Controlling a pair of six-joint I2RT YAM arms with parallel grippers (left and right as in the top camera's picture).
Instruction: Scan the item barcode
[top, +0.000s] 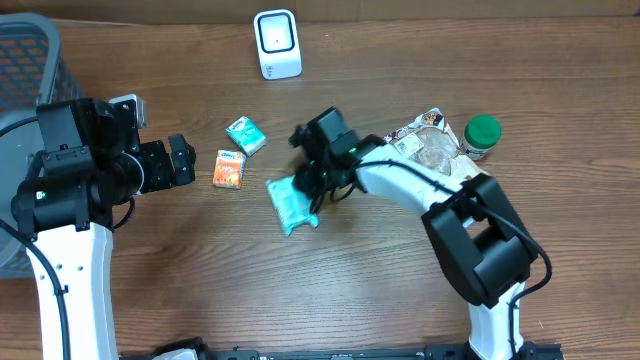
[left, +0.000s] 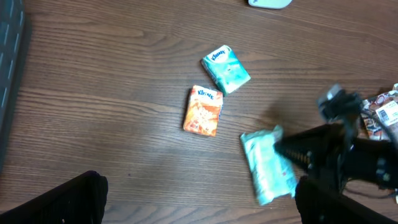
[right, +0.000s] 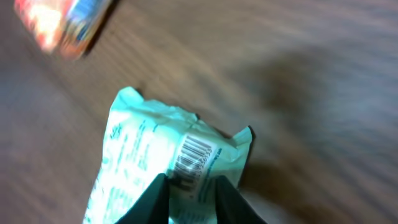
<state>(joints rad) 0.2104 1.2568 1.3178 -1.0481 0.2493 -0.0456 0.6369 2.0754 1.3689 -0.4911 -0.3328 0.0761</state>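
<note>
Overhead: one white plastic scanner (top: 277, 43), one mesh basket (top: 25, 60), one green-lidded jar (top: 482, 135), one crinkled snack bag (top: 430, 145), two boxy tissue packs, teal (top: 245, 135) and orange (top: 229, 168), and one soft teal pouch (top: 291, 205) are lying on the wood-grain table (top: 400, 290), the pouch mid-table at the right gripper (top: 312, 185). Left wrist: the left gripper (left: 199, 186) is hanging with fingers wide apart, empty. Right wrist: only here is the pouch's barcode (right: 194, 155) showing, dark fingers (right: 155, 199) straddling that wrinkled end; whether they are pinching it cannot be told.

Left arm (top: 70, 255), left of the white scanner (top: 277, 44), and right arm (top: 400, 182), right of it: white shells, black joint housings, black cables (top: 42, 265).
</note>
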